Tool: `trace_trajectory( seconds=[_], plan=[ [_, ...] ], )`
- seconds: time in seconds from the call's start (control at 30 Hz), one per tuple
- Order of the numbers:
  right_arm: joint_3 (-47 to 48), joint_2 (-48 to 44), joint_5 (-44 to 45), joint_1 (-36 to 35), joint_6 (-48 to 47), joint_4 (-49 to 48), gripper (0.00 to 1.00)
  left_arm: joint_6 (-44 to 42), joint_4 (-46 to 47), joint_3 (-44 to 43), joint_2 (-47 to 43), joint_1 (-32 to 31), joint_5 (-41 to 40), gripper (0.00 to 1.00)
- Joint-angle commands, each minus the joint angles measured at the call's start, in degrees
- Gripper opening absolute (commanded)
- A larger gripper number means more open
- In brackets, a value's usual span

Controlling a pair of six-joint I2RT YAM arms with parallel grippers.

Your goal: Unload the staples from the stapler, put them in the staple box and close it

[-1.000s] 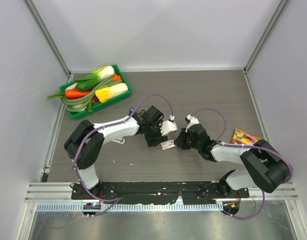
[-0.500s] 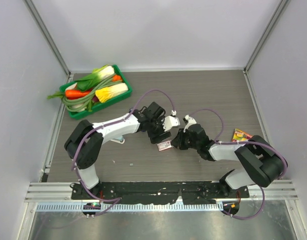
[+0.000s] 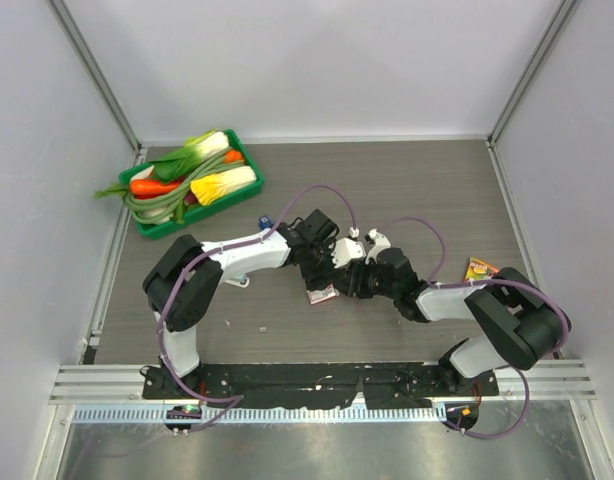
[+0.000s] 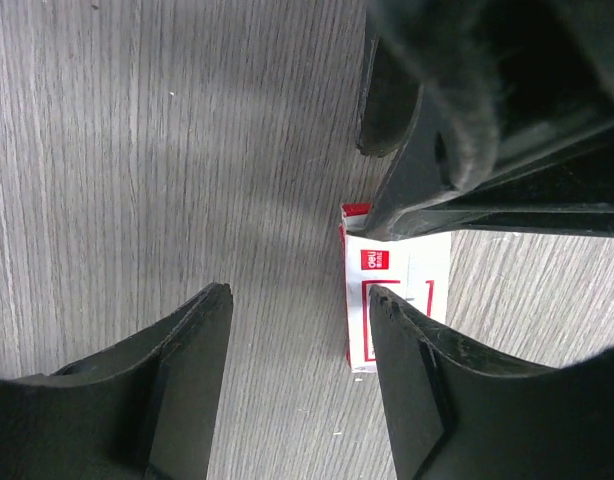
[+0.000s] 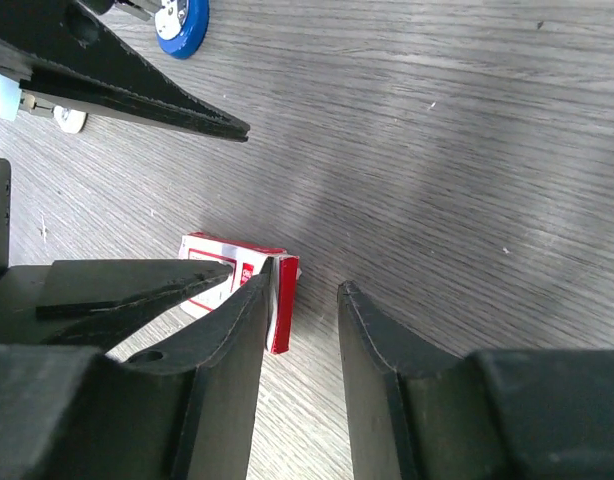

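Since neither arm has it yet, step in hand: both arms working at the red-and-white box; early in the task, my read.
Stapler spot: looks like the pale oblong poking out from under the left forearm on the tabletop (image 3: 437, 200), well apart from both sets of fingers. Mostly hidden, so not sure.
For the stapler later: part the arms first, they sit nose to nose mid-tabletop. The left arm is nearer, so swing it to the stapler, pinch across the narrow body and pin it down. The right then comes in to open the top and draw the staples out. For now, go gently at the red-and-white box (image 4: 397, 265) so it isn't shoved.
Left fingers (image 4: 202, 340): apart at a middling width, bare tabletop between them, holding nothing. Box edge peeks in beside one finger.
Right fingers (image 5: 237, 340): apart with a narrower gap, empty. Box end sits at one fingertip, touching or just off, can't tell.
Risk: both sets of fingers nearly meet over the box, so a careless move could clip.
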State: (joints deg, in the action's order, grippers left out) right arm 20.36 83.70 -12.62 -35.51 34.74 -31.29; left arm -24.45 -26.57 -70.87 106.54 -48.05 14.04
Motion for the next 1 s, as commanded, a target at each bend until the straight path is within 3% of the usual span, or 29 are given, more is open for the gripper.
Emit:
trace_trajectory(
  seconds=[0.0,0.43,0.6,0.8,0.97],
  plan=[
    [-2.1,2.3,-1.2,-0.2,1.2,-2.5,0.41,-0.5,1.3,0.2,0.9,-0.6,-1.3,0.61],
    [-4.5,-7.5,2.1,2.4,-0.3,4.9,0.36,-1.5,0.6,0.9,0.1,-0.9,-2.8,0.61],
    [-5.0,-5.5,0.0,2.4,0.8,1.9,0.31,-1.2,-1.0,-1.7,-1.2,-0.9,-3.1,0.61],
    [-4.0,-1.3,-2.5,2.5,2.1,-2.1,0.18,0.5,-4.9,-7.2,-5.7,0.3,-1.9,0.66],
    [-2.6,-0.4,-3.3,2.4,2.2,-2.5,0.14,-2.9,-6.0,-3.9,-10.3,2.8,-1.9,0.68]
  ],
)
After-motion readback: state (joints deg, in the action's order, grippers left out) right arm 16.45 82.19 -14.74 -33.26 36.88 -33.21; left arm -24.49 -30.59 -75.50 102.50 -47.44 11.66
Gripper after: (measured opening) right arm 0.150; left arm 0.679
